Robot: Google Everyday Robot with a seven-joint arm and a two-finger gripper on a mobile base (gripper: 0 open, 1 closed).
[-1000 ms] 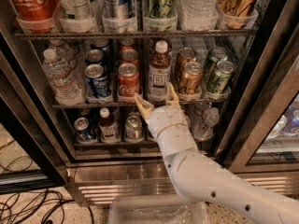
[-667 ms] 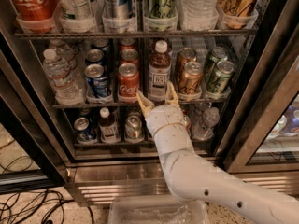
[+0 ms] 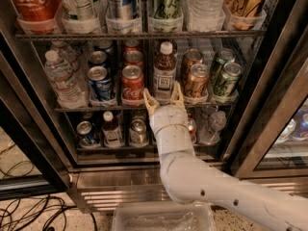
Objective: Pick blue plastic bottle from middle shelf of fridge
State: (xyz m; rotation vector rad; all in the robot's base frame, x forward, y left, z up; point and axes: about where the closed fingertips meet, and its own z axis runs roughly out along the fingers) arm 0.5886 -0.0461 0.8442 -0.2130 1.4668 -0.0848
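Note:
The blue plastic bottle (image 3: pixel 164 72) stands upright at the front of the middle shelf (image 3: pixel 110 108) of the fridge (image 3: pixel 269 100). It holds amber-brown liquid and has a white cap and white label. My gripper (image 3: pixel 163 97) is right in front of the bottle's base, at the shelf's front rail. Its two tan fingers (image 3: pixel 148 101) are open, one on each side of the bottle's foot, not closed on it. My white arm rises from the lower right.
A red can (image 3: pixel 132 83) and a blue can (image 3: pixel 101 82) stand left of the bottle, a bronze can (image 3: pixel 197 82) and a green can (image 3: pixel 226 79) right. Clear water bottles (image 3: pixel 60 78) stand far left. A smaller white-capped brown bottle (image 3: pixel 112 129) sits below. A clear bin (image 3: pixel 162 217) is on the floor.
My gripper has shifted slightly right and toward the bottle's base, with its fingers still open. The bottle and cans have not moved.

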